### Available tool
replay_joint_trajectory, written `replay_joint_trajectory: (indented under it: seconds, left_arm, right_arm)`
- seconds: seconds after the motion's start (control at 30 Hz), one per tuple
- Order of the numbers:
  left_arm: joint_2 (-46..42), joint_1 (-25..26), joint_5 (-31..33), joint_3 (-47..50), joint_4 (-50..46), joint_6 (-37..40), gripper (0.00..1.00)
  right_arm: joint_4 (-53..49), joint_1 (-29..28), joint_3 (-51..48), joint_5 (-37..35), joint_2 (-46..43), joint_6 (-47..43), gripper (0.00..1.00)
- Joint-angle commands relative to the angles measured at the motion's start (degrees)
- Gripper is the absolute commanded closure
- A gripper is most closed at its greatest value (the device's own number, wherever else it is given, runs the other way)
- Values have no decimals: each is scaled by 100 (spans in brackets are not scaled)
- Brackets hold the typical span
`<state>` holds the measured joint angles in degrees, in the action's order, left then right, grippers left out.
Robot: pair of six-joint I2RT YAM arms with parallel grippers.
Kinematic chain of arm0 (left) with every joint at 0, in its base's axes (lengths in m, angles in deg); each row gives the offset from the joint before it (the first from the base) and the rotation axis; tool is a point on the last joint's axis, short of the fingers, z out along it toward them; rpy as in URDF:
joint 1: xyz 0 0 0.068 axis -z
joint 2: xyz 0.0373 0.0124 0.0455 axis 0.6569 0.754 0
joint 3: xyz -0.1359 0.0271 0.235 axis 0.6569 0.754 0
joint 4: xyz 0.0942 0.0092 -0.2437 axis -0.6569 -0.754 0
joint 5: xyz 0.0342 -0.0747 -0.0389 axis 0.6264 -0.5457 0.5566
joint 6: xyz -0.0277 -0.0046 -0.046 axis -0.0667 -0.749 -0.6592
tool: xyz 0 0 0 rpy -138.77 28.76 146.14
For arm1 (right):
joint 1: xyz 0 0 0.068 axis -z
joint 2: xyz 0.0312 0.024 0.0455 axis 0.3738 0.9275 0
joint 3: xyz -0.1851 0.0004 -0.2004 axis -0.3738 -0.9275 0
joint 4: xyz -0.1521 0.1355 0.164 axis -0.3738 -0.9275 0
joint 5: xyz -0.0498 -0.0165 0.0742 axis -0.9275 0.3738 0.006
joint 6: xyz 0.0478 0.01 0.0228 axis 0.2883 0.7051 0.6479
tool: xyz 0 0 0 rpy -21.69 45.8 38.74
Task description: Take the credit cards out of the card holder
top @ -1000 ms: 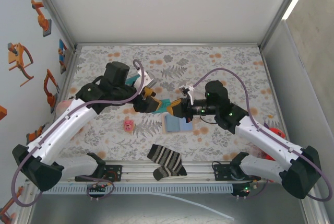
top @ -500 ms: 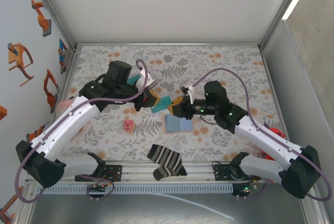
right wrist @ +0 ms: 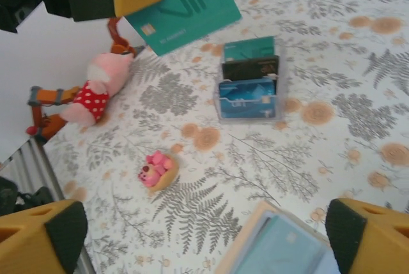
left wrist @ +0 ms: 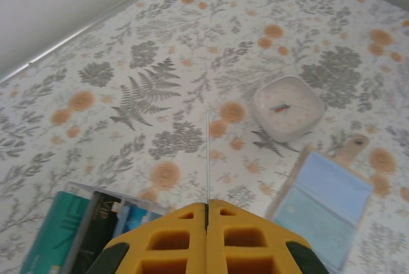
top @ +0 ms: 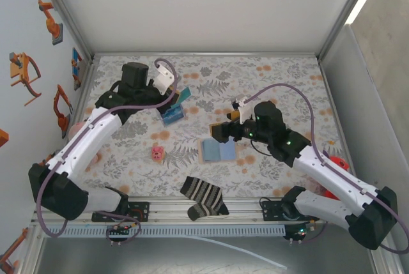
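The card holder point(top: 218, 151) lies open on the flowered table, tan rim with blue-grey panels; in the right wrist view it point(right wrist: 281, 248) sits just below my right gripper point(right wrist: 201, 239), which stands wide open and empty. My left gripper point(top: 174, 98) is shut on a teal credit card point(top: 183, 94), held in the air above a clear box point(top: 172, 115). In the left wrist view the card point(left wrist: 208, 159) shows edge-on between the closed yellow fingers point(left wrist: 236, 229). From the right wrist the same card point(right wrist: 185, 9) reads "VIP".
The clear box point(right wrist: 249, 82) holds upright teal, dark and blue cards. A white rounded-square timer point(left wrist: 287, 106) lies near the card holder point(left wrist: 326, 200). A small pink toy point(top: 157, 152), a striped sock point(top: 203, 198) at the front edge and a red-dotted plush toy point(right wrist: 89, 98) lie around.
Both grippers met over the teal card mid-table. My left gripper shut on it and carried it back-left over the clear box. My right gripper opened and drew back slightly.
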<state>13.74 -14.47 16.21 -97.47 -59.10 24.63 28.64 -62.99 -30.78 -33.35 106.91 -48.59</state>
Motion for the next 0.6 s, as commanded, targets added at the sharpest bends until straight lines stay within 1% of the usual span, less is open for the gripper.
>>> replay_joint_trajectory:
  seconds: [0.0,0.1,0.2,0.4,0.57]
  left_arm:
    - [271,-310,6,51,627,531,100]
    - [551,-623,-265,96,984,711,100]
    - [852,-902,-462,98,1181,911,100]
    - [1347,-1355,-806,124,1568,1196,100]
    - [1794,-1503,-860,51,1524,1570,100]
  right_arm:
    - [-394,-18,267,-693,109,177,1]
    - [-578,-16,350,-1159,215,310,1]
    - [-737,-18,410,-1457,318,431,1]
    - [-798,-10,390,-1626,423,681,1]
    - [-713,-10,297,-1728,351,768,1]
